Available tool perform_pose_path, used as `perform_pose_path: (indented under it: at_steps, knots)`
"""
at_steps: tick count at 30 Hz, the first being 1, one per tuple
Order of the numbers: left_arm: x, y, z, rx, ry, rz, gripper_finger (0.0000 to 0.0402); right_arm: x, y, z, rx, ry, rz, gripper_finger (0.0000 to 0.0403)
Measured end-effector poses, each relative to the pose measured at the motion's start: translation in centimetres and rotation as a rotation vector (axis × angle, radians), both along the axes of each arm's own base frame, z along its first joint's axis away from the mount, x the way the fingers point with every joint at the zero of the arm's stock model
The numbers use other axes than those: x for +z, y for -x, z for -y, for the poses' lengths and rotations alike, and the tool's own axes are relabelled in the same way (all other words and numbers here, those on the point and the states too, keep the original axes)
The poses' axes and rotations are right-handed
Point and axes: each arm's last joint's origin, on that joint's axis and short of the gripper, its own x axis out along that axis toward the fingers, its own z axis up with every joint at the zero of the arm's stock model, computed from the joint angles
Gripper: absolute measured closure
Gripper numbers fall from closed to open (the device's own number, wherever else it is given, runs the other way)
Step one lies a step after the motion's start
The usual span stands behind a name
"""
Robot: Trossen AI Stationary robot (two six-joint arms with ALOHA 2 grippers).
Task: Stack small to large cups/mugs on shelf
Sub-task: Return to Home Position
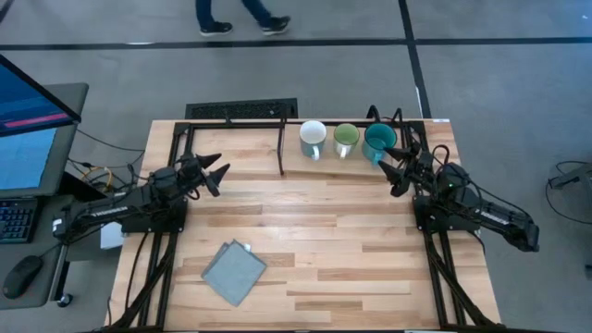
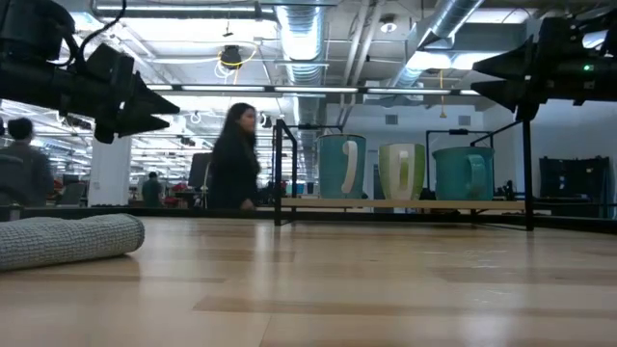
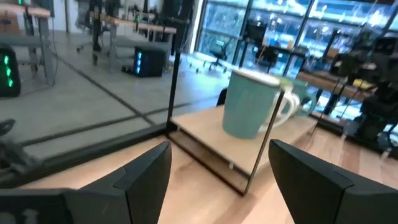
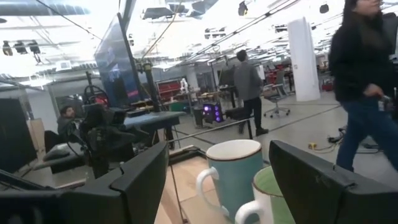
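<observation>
Three mugs stand upright on their bases in a row on the light-wood shelf [image 1: 370, 155] at the table's far edge: a white-rimmed mug [image 1: 313, 139], a light green one [image 1: 345, 139] and a larger teal one [image 1: 379, 141]. In the low view they are the white-handled blue-green, the green [image 2: 403, 172] and the teal [image 2: 463, 173] on the plank [image 2: 405, 204]. My left gripper [image 1: 217, 174] is open and empty, left of the shelf, facing the white-rimmed mug [image 3: 249, 106]. My right gripper [image 1: 398, 171] is open and empty, just near of the teal mug.
A folded grey cloth [image 1: 233, 271] lies near the table's front left, and also shows in the low view [image 2: 67, 239]. The shelf's black metal legs [image 1: 282, 148] stand at both ends. A person [image 2: 234, 159] walks past beyond the table's far edge. A monitor [image 1: 28, 129] stands off the table's left.
</observation>
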Motion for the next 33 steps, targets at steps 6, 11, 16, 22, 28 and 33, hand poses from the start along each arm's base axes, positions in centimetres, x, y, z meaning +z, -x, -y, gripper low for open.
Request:
perform_pose_path:
  at_steps: [6,11,16,22,28,33]
  knots:
    - [0.22,0.19,0.04,0.006,-0.042,0.000,0.0140,-0.17,-0.03,0.02,-0.004,0.001,-0.021,0.0100]
    - [0.13,0.29,0.00,0.033,-0.060,-0.024,0.0140,-0.47,-0.10,0.02,-0.018,0.080,-0.091,0.0100]
    - [-0.13,0.26,0.02,0.022,-0.042,-0.046,0.0140,-0.59,-0.11,0.05,-0.041,0.147,-0.137,0.0100]
    - [-0.18,0.25,0.07,0.001,-0.038,-0.074,0.0140,-0.57,-0.11,0.05,-0.030,0.101,-0.112,0.0100]
    - [-0.19,0.26,0.07,0.001,-0.035,-0.076,0.0140,-0.56,-0.11,0.04,-0.029,0.100,-0.110,0.0100]
    - [-0.20,0.26,0.07,0.001,-0.034,-0.076,0.0140,-0.55,-0.11,0.04,-0.026,0.101,-0.110,0.0100]
